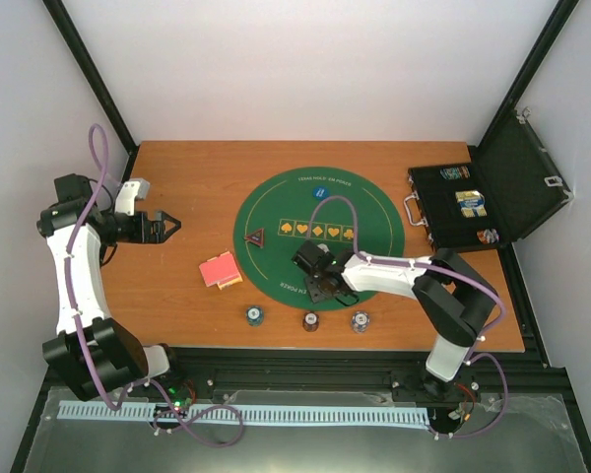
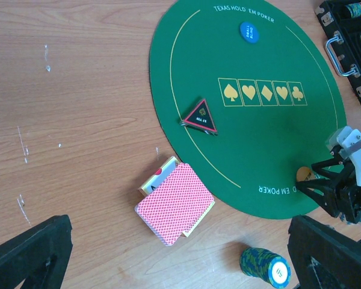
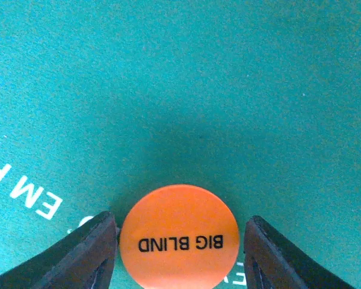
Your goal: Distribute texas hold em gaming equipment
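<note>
Because my right fingers stand on either side of the flat round orange plastic button printed BIG BLIND, that button is the piece I am working on. The right gripper seems to have one pad against the disc's rim and the other a sliver off it. I cannot tell whether this is a true pinch or only a bracket. The button lies flat on the big round green felt mat, just inside the mat's near edge, beside the white lettering that follows that edge.

To do this step well, I judge that both pads should meet the rim squarely and low. A thin disc lying on felt offers little to bite on and could tip or skate out sideways. If the button is being set down here instead, the jaws should part evenly so neither one drags it.

Further out on the mat, the black triangular marker with red trim sits toward the mat's left side. The small round blue button lies close to the mat's far edge. Just off the mat's left edge, on the brown wooden table, rests the loose stack of pink-red-backed playing cards. Beyond the mat's near edge, three short stacks of striped poker chips stand in a row. Past the mat's right edge the black hinged case lies open. My left gripper hangs well off the mat's left edge, fingers spread wide with nothing between them.
</note>
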